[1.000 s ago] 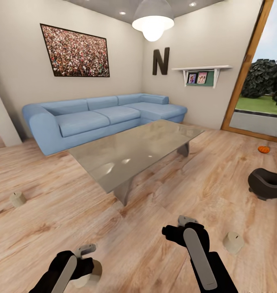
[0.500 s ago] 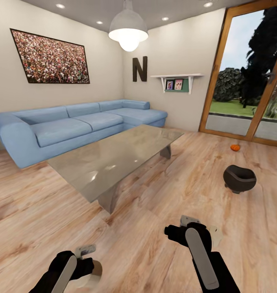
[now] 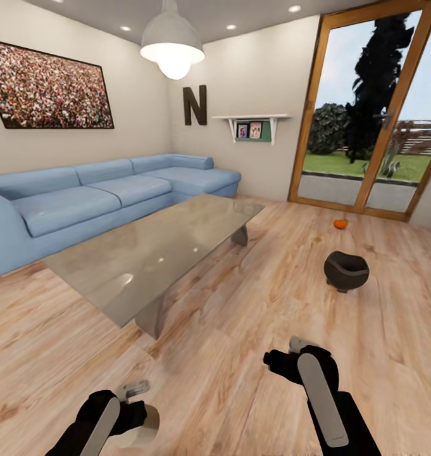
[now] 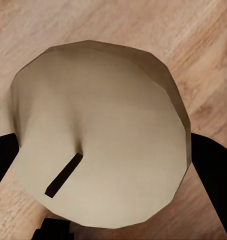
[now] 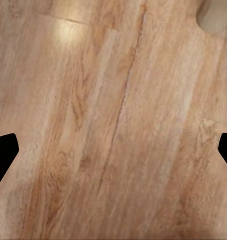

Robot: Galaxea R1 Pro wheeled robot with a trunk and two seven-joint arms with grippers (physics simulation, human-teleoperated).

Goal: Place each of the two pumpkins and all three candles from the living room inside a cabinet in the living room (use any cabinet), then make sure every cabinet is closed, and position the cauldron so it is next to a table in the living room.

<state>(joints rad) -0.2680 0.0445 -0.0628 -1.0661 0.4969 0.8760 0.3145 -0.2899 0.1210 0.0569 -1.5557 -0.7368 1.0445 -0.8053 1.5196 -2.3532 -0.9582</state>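
Carry step in hand: left gripper (image 3: 134, 405), lower left of the head view, was clenched around a candle (image 4: 98, 135), right gripper (image 5: 113, 150) was spread and empty over bare floor (image 5: 118, 100), cauldron (image 3: 346, 271) and pumpkin (image 3: 340, 224) sat right of centre; next move, I judged, calls for finding the cabinet.

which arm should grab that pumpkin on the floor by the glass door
Right, probably. The pumpkin lies ahead on the right, the right gripper is open over bare floor, and the left gripper is shut on a candle.
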